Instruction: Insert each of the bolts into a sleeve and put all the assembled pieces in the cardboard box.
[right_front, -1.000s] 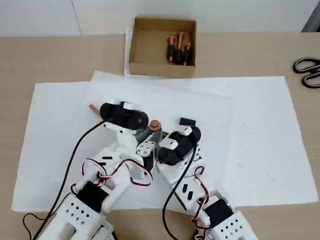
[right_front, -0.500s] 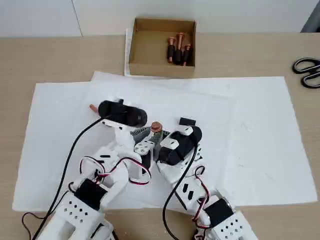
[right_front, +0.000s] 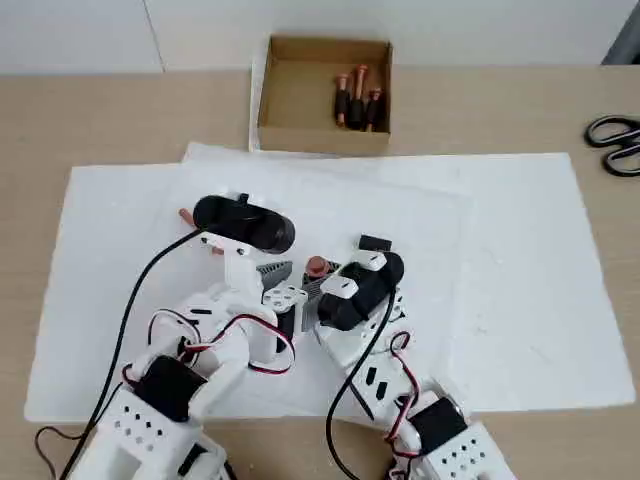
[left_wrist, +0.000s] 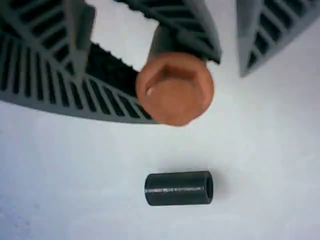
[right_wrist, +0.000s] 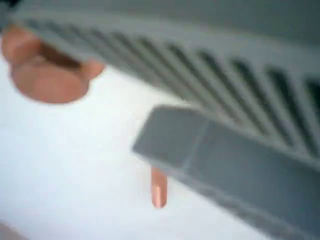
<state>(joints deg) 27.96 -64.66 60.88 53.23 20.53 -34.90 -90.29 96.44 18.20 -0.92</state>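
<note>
**Step in hand (judged):** mating of bolt and sleeve. The sleeve (left_wrist: 178, 188), lying loose on the paper (right_front: 520, 260), is best taken by its middle so that the bore is left clear. It is then lined up with the shank before any push is made. A skewed approach is likely to jam it or to knock the bolt loose.

- **Second bolt** (right_front: 185, 213): laid loose at the far left of the paper, partly hidden by the left arm.
- **Left gripper** (left_wrist: 229, 65): held moderately open, with nothing between its fingers. It is placed well to the left of the sleeve and just beside the bolt.
- **Bolt** (right_front: 317, 266): stood head up between the two grippers.
- **Right gripper** (right_front: 318, 283): judged to be closed narrowly on the bolt's shank, though the contact itself is hidden.
- **Cardboard box** (right_front: 325, 140): set beyond the paper, with three assembled pieces (right_front: 357, 98) laid inside.
</note>
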